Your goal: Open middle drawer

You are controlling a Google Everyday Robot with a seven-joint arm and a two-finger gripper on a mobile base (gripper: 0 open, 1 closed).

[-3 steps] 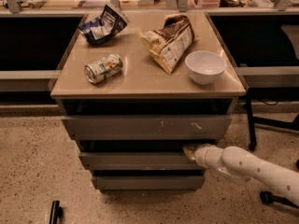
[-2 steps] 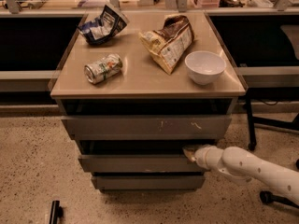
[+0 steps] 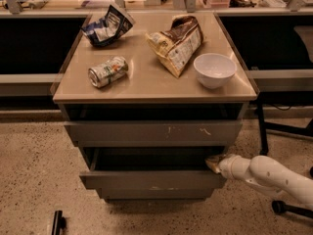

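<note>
The middle drawer (image 3: pixel 151 180) is a wide grey front below the scratched top drawer (image 3: pixel 154 132). It stands pulled out some way, and its dark inside (image 3: pixel 151 159) shows above the front. My gripper (image 3: pixel 213 164) is at the drawer's right end, at the top edge of the front, on the white arm (image 3: pixel 266 175) that comes in from the lower right. Its tip touches or hooks the drawer's right corner. The shortest front of the bottom drawer (image 3: pixel 154 194) sits just under the middle one.
On the cabinet top (image 3: pixel 142 89) lie a can (image 3: pixel 108 72), a blue crumpled bag (image 3: pixel 107 26), a brown chip bag (image 3: pixel 177 43) and a white bowl (image 3: pixel 214 69). A chair base (image 3: pixel 281 207) stands at the right. A dark object (image 3: pixel 57 223) lies on the floor at the lower left.
The middle drawer has slid out further toward the camera, showing more of its dark inside. My gripper has moved with it, slightly right and down.
</note>
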